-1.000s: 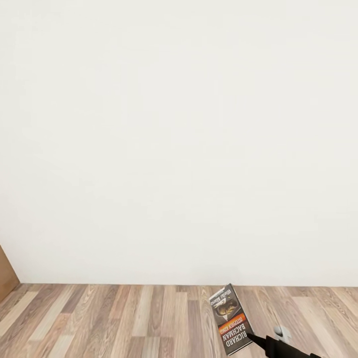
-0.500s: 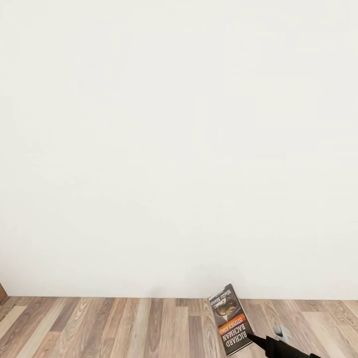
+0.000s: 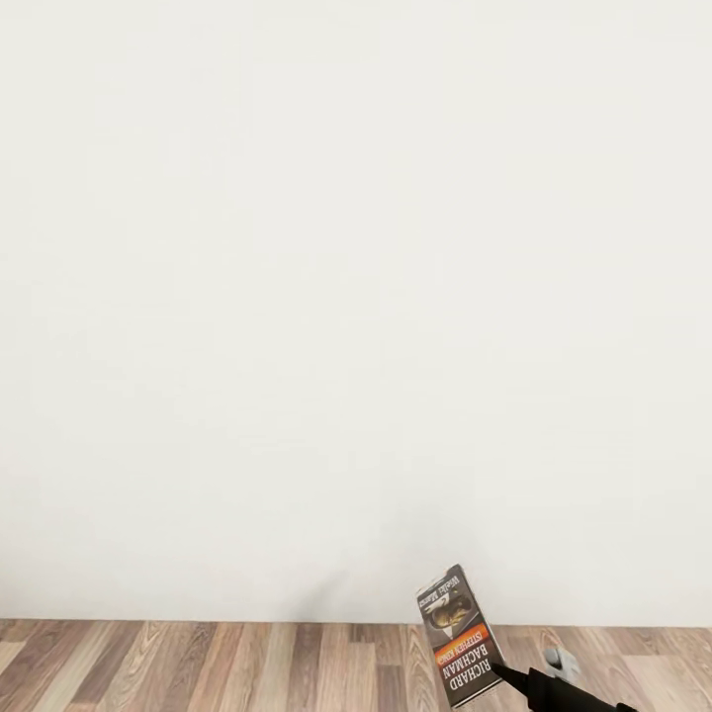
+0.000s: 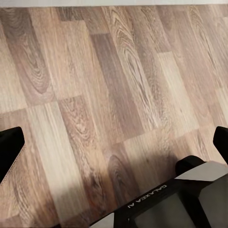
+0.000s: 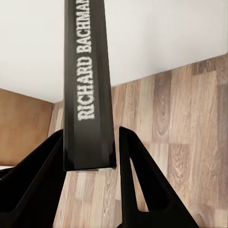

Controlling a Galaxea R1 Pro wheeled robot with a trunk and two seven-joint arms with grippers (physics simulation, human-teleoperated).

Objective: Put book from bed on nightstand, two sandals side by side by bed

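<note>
The book (image 3: 458, 636) is standing nearly upright in the air above the wood-plank floor (image 3: 198, 667), low at the right of the head view, its orange band and white "RICHARD BACHMAN" lettering showing upside down. The right gripper (image 5: 90, 164) is clamping its lower edge, 2 black fingers (image 5: 137, 175) pressing against the covers. Behind it the white wall (image 3: 326, 297) is meeting the floor. The left gripper (image 4: 114, 147) is hanging spread wide over bare planks, holding nothing.
</note>
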